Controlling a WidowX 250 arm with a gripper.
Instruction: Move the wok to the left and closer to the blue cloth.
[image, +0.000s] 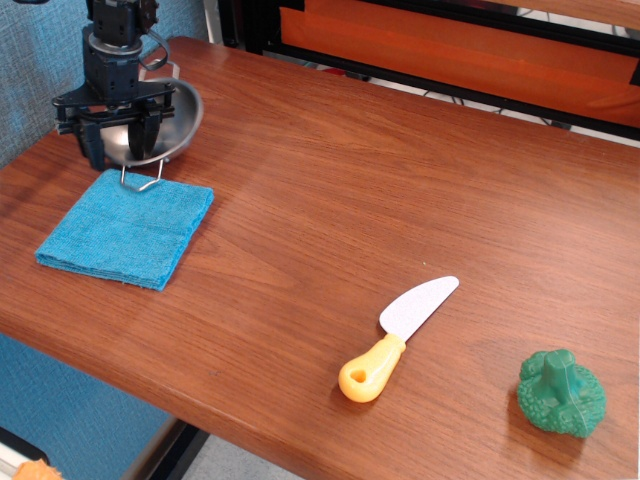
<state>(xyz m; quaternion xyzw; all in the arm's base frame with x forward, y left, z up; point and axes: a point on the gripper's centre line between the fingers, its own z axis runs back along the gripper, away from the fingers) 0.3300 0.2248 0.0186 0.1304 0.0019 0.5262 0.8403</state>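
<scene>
The wok (176, 118), a small shiny steel pan with wire loop handles, rests tilted at the table's far left, just beyond the far edge of the blue cloth (125, 227). One loop handle dangles over the cloth's far edge. My gripper (124, 140) stands over the wok's left side, its fingers open, and its black body hides part of the pan. The cloth lies flat and folded near the table's left front.
A toy knife (398, 338) with a yellow handle lies right of centre near the front edge. A green toy broccoli (561, 393) sits at the front right. The wooden table (330, 200) ends at the left by a blue wall.
</scene>
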